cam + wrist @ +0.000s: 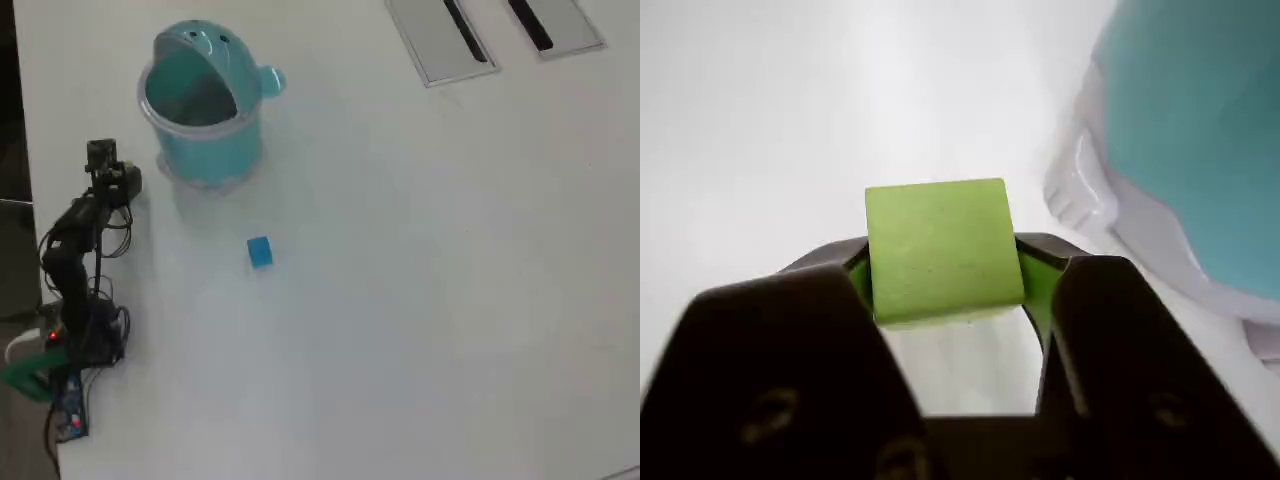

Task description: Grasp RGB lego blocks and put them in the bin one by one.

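Between the two dark fingers (pixel 1045 300) sits the green block (pixel 940 250), clamped.

Green block (pixel 940 250): matt, faintly grained faces, held between the dark, smooth, semi-gloss plastic jaws of the gripper (pixel 945 275). Bin (pixel 200 115): light teal plastic, smooth with a soft sheen; its pale base rim, at 3 o'clock in the wrist view, looks glossy and translucent. Blue block (pixel 259 251): smooth, plastic-looking. Table (pixel 420 300): white, smooth, matt. Grey panels (pixel 440 40) at 1 o'clock overhead: flat, matt.
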Motion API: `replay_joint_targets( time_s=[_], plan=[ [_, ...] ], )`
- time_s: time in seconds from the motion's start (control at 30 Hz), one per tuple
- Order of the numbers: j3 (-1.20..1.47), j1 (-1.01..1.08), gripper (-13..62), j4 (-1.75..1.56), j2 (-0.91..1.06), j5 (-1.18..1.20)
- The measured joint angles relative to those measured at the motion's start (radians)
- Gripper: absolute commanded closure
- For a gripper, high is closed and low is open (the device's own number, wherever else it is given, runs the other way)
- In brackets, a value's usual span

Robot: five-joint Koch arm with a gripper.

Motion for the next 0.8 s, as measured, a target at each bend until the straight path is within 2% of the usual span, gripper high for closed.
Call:
replay_joint_targets(
  time_s=[0.37, 0.5, 0.57, 0.8],
  plan=[
    [0.002, 0.063, 34.7, 0.175, 0.267, 0.017],
    [-0.075, 0.094, 34.8, 0.25, 0.344, 0.017],
    [-0.1, 0.107, 37.0, 0.265, 0.357, 0.017],
    [-0.288, 0.153, 37.0, 0.308, 0.376, 0.018]
  ],
)
